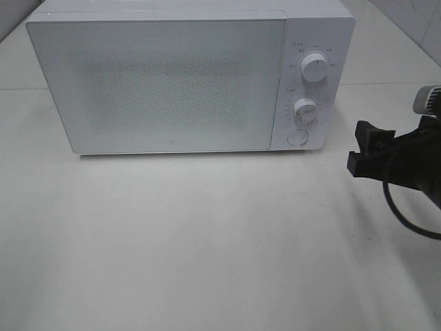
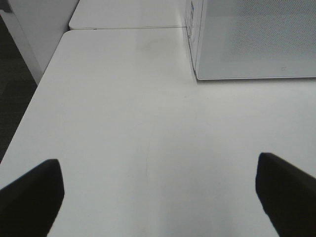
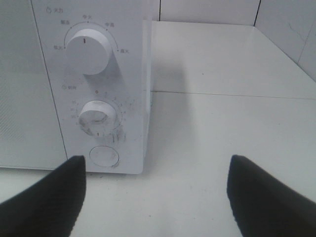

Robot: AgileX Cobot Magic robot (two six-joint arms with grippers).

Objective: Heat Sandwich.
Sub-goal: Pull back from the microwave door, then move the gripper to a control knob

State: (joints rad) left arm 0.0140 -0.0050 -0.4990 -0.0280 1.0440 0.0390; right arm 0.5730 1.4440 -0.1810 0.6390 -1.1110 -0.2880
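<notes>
The white microwave (image 1: 158,83) sits closed on the table (image 1: 207,241), the left gripper (image 2: 159,163) and the right gripper (image 1: 357,147) are both spread wide holding nothing, and I cannot see the sandwich

The high view looks down on the microwave (image 1: 165,83), while both wrist views face it low across the table (image 2: 123,123).

right claw (image 1: 358,146): matte black, blocky | left claw (image 2: 158,197): black | cable (image 1: 400,210): black, thick | wrist housing (image 1: 427,98): grey, rounded
</notes>
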